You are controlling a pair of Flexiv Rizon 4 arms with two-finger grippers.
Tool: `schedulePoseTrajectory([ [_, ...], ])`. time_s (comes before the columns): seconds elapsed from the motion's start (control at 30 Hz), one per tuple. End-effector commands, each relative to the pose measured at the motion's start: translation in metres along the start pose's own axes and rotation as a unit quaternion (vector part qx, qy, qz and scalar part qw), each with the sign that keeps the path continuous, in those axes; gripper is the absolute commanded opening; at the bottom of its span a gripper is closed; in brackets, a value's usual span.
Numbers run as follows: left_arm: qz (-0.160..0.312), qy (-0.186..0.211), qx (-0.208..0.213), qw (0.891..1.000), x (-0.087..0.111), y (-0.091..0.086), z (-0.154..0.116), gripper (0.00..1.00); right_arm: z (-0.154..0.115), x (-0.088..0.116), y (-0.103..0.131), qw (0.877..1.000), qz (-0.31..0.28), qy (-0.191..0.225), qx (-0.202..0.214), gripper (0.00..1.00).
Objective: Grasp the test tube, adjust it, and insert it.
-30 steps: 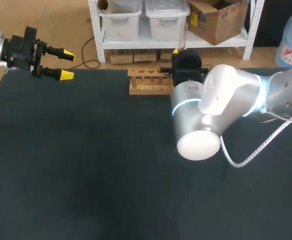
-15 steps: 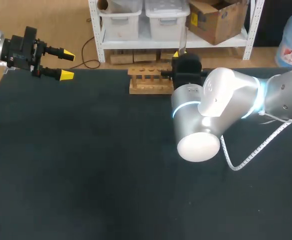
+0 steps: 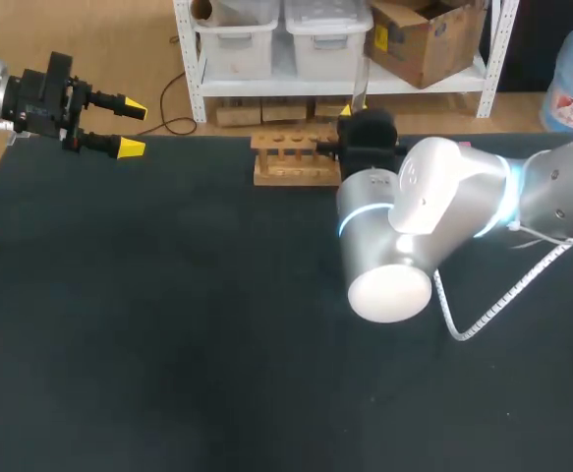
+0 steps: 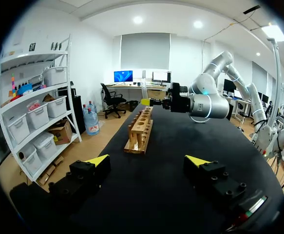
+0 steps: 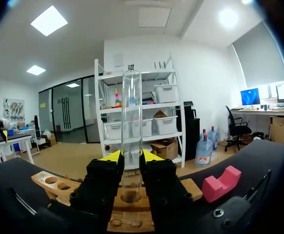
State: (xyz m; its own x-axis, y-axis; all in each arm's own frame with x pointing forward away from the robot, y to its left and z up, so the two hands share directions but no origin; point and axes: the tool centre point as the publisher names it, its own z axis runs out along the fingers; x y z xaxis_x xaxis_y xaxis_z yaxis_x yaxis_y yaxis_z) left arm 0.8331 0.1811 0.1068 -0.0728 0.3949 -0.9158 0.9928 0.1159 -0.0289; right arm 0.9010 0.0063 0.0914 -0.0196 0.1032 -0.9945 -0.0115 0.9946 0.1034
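Robot lab, tube-insertion trial: the right gripper is clenched on a clear test tube, holding it upright between its yellow tips at the right-hand end of the wooden rack. The rack stands at about 12 o'clock on the black table, at the far edge. In the right wrist view the tube's rounded base sits low, directly over the rack; whether it has entered a hole cannot be told. The left gripper, released and carrying nothing, hangs at 10 o'clock, well apart from the rack. A pink block lies near the rack, on its 3 o'clock side. Grasp and adjustment look finished, and insertion appears to be the step in hand. The next move likely calls for a slow, straight descent with the tube kept vertical and centred on a hole, and only then a release.
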Motion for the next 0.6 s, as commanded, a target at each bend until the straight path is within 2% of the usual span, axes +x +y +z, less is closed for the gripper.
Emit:
schedulePoseTrajectory([
  [0.03, 0.001, 0.000, -0.004, 1.000, 0.0004, -0.0033, 0.0004, 1.00, -0.0021, 0.0017, -0.0044, 0.998, 0.001, -0.003, -0.060, 0.00],
  [0.6, 0.001, 0.000, -0.004, 1.000, 0.0004, -0.0033, 0.0004, 1.00, 0.0024, 0.0054, 0.0000, 0.998, 0.006, -0.010, -0.060, 0.00],
])
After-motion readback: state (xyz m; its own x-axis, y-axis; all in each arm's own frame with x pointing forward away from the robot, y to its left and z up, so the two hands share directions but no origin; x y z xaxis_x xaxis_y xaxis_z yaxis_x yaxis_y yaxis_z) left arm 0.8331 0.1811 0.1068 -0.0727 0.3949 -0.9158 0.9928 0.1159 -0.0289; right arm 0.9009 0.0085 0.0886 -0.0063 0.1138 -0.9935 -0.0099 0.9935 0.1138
